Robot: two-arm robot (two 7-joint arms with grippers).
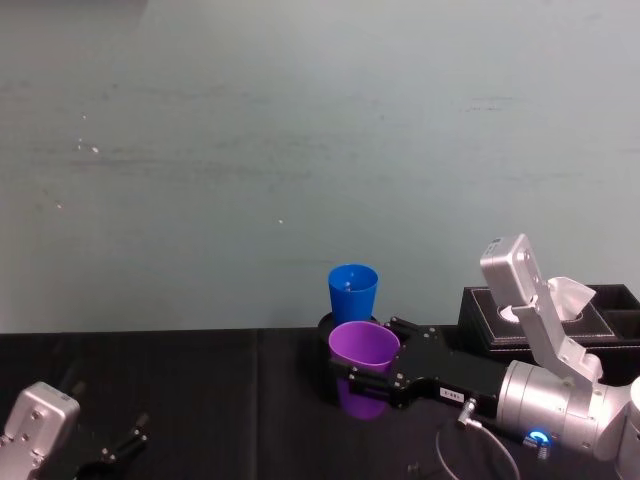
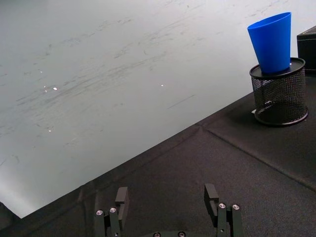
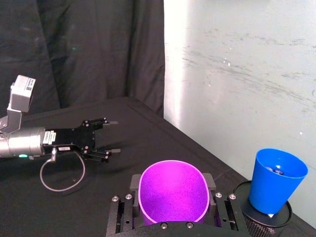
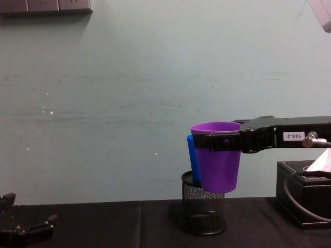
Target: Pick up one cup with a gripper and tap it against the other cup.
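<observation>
Chest view, right side: "188-2" in black on a small white label, fixed to the black body of the right arm just behind the right claw. Same label in head view, there too small to read.

Right arm reaching in level from the right edge, well above the black tabletop. Silver forearm in head view angled towards the wall, with a lit blue light ring near the wrist and a grey camera block raised above it.

Right claw clenched on the purple cup, flat black jaws pressing opposite sides just under the rim. Cup upright, mouth up, lifted clear of the tabletop, its base level with the top of a black wire-mesh pen holder.

Blue cup upright, mouth up, standing on the closed top of that holder close to the pale wall, just beyond the purple cup as seen from the robot. Overlapping in chest view; a clear gap between the two rims in right wrist view.

Left arm parked low at the robot's left, near the tabletop's front edge. Left claw released, fingers spread wide, nothing between them, just above the black cloth.

Black tissue box against the wall at far right, behind the right arm
</observation>
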